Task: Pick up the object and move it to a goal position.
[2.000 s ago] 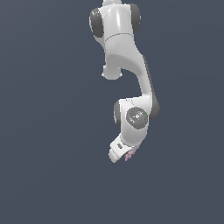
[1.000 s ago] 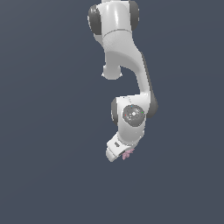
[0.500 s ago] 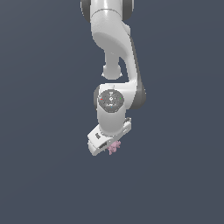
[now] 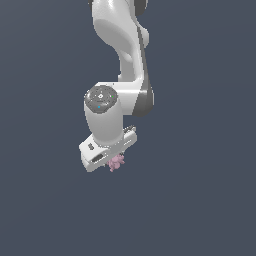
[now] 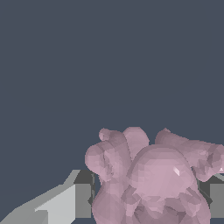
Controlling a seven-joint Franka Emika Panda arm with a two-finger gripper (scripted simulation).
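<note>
Wrist view: jaws clamp the pink object (image 5: 153, 183).

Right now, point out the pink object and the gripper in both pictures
pink object (image 4: 117, 162), exterior view, its lumpy middle below the hand
pink object (image 5: 153, 183), wrist view, its rounded front lobe
gripper (image 4: 113, 161), exterior view, midway between its fingertips
</note>
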